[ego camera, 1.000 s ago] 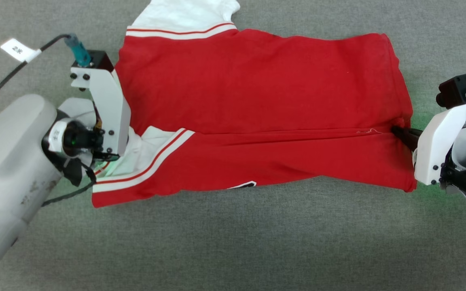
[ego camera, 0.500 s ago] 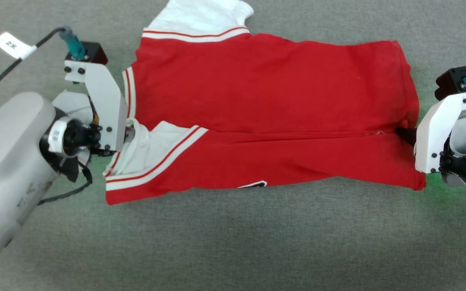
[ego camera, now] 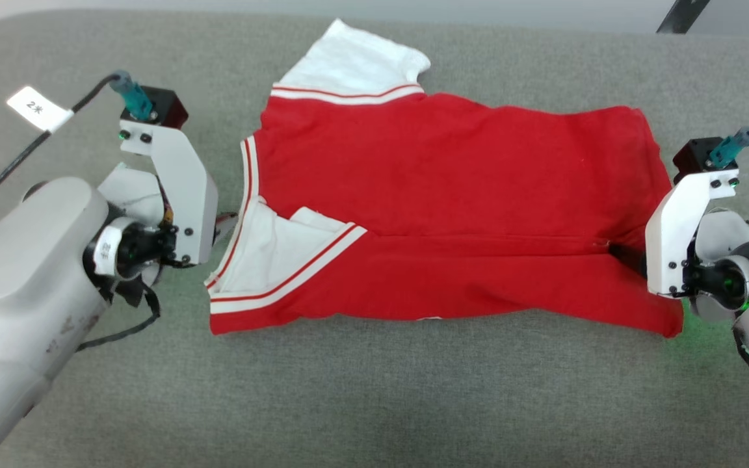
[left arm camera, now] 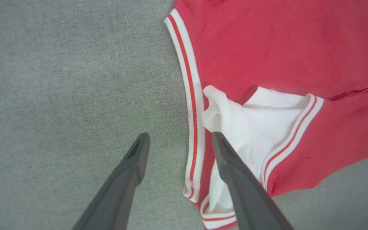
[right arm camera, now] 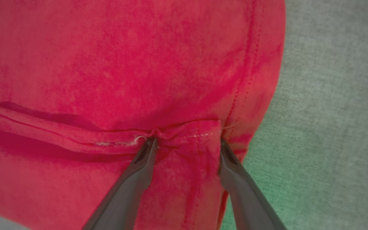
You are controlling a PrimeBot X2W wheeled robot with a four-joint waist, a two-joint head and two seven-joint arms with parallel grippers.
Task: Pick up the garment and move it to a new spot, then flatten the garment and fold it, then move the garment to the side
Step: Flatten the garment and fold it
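Cloth surface (ego camera: 374,390), grey and felt-like, with a red jersey (ego camera: 465,195) lying flat across its middle, seen from above. The jersey lies sideways, neck end toward the robot's left, hem toward its right. Its near long edge is folded up over the body, making a straight crease along the length. A white sleeve (ego camera: 355,62) sticks out at the far edge, bordered by white-and-red striped trim (ego camera: 342,94). At the neck end, white inner fabric (left arm camera: 260,127) shows inside the same striped border.

The left gripper (left arm camera: 180,137) sits just beside the neck end with its two dark fingers spread apart and nothing between them but grey cloth and the trim's edge. One finger is over the bare cloth surface, the other over the white inner fabric; whether it touches cannot be told.

The right gripper (right arm camera: 187,143) is at the hem end, on the crease. Its fingers also stand apart, with a small bunched ridge of red hem lying between the tips.

A black cable carrying a white tag (ego camera: 39,109) runs to the left wrist camera.
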